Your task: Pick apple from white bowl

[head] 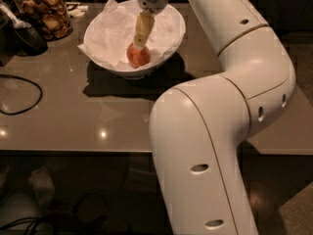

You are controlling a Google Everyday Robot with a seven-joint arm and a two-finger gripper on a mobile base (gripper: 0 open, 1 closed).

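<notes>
The small reddish-orange apple (138,57) lies in the near part of the white bowl (171,43), which is lined with crumpled white paper and stands at the back of the brown table. My gripper (140,42) reaches down at a slant into the bowl from above. Its tip is right at the top of the apple and hides the apple's upper edge. I cannot tell whether it touches or grips the apple.
A glass jar of brown snacks (45,13) stands at the back left, with a dark object (24,35) beside it. A black cable (19,94) loops on the table's left. My large white arm (220,131) fills the right foreground over the table's front edge.
</notes>
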